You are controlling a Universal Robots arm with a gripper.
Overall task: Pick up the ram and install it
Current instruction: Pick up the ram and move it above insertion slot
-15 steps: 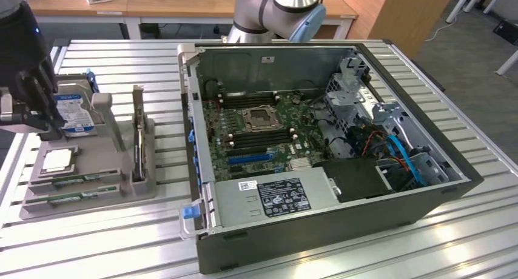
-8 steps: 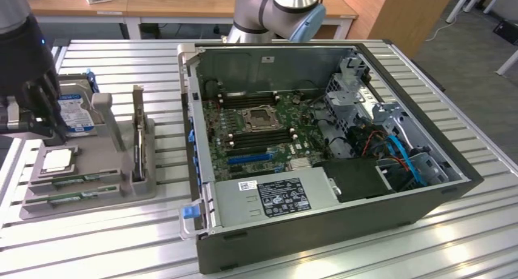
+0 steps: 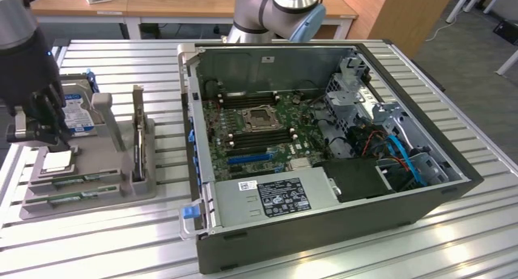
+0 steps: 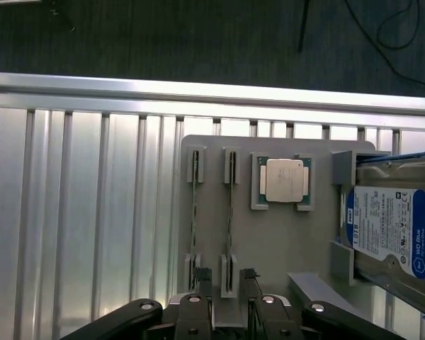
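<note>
At the near edge of the grey plastic holder tray [image 4: 269, 241], on the slatted aluminium table [image 4: 78, 212], the ram [image 4: 230, 212], a thin green circuit-board stick, stands on edge in its slots. A second stick [image 4: 194, 212] stands just beside it. The black two-finger gripper [image 4: 227, 280] hangs above, partly open and empty. The ram is probably light, stiff and fragile, so it looks best pinched across its flat faces. Farther along sit the square silver CPU chip [image 4: 283, 180] and the blue-labelled hard drive [image 4: 386, 230].
</note>
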